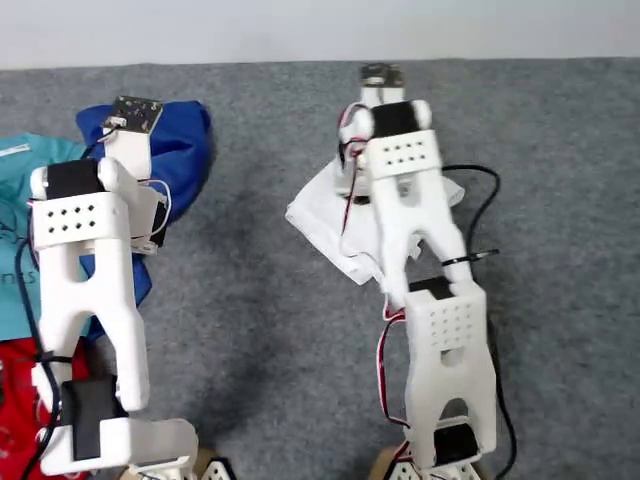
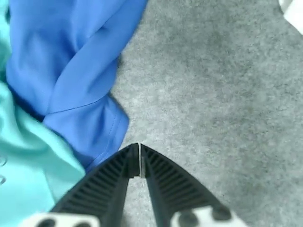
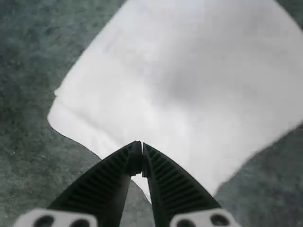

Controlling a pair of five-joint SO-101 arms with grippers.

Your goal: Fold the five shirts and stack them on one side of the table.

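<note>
Four shirts are seen on the grey, carpet-like counter [image 1: 250, 300], and only the white one is shown folded. The folded white cloth shirt [image 1: 320, 215] is taken as the landmark: it lies near the middle of the counter, partly covered in the high view by the right arm. Its nearer edge is shown lying flat on the grey surface in the right wrist view.

The bunched royal-blue shirt [image 1: 185, 140] is found well apart from the white shirt, on the left arm's side, with a strip of bare counter between the two. The flat teal shirt [image 1: 12, 200] is laid farther still from the white shirt, touching the blue one and partly overlapped by it. The red shirt [image 1: 15, 380] is placed farthest from the white shirt, at the counter's near corner, just beside the teal one and partly hidden by the left arm.

The right end effector [image 3: 141, 158] is held over the white shirt's edge, where cloth meets counter. Its black ribbed jaws are clenched tip to tip, and no cloth is seen between them.

The left end effector [image 2: 139, 161] is held over bare counter on the blue shirt's side nearest the white shirt, just beside a blue fold. Its jaws are likewise pressed together, with nothing gripped.
</note>
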